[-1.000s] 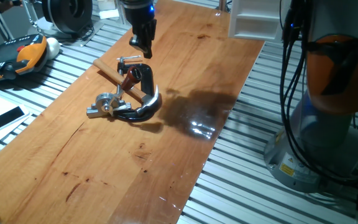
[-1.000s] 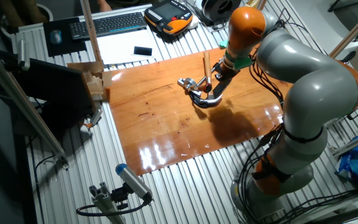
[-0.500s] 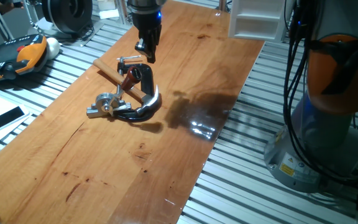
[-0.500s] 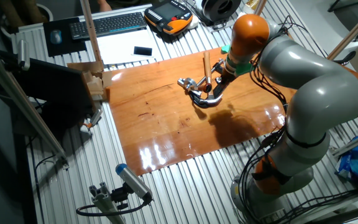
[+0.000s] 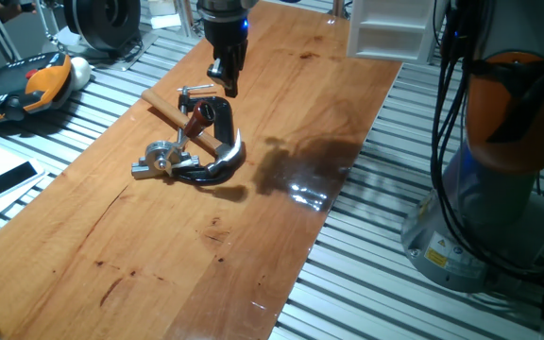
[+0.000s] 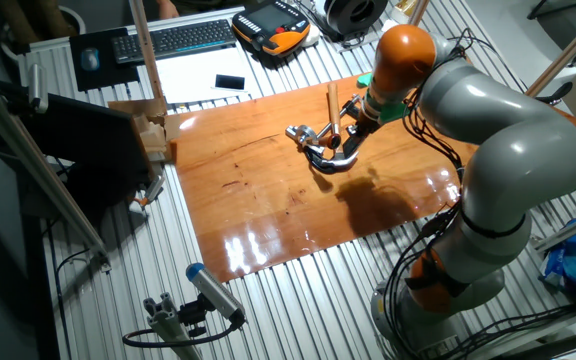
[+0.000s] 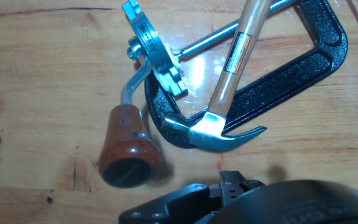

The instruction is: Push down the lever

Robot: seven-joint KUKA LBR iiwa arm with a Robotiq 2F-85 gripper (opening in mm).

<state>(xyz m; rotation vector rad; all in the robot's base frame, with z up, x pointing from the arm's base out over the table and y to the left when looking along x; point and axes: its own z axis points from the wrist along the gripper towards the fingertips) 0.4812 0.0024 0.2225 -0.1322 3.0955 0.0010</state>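
Note:
The lever is a thin bent silver rod (image 7: pixel 131 89) with a dark red-brown knob (image 7: pixel 127 151), hinged on a silver fitting (image 7: pixel 155 54). In one fixed view the knob (image 5: pixel 195 122) stands raised above the fitting (image 5: pixel 162 158). My gripper (image 5: pixel 225 83) hangs above the board just behind and to the right of the knob, apart from it, fingers together and empty. In the other fixed view the gripper (image 6: pixel 354 124) is beside the knob (image 6: pixel 334 140). In the hand view only its dark body (image 7: pixel 232 186) shows at the bottom edge.
A black C-clamp (image 7: pixel 294 71) lies around the lever's fitting, and a hammer with a steel head (image 7: pixel 209 132) and light wooden handle (image 5: pixel 168 110) lies across it. A white box (image 5: pixel 385 28) stands at the board's far end. A pendant (image 5: pixel 26 85) lies off the board at left.
Over the last second the gripper shifted a little to the right and slightly lower. The lever, clamp and hammer have not moved.

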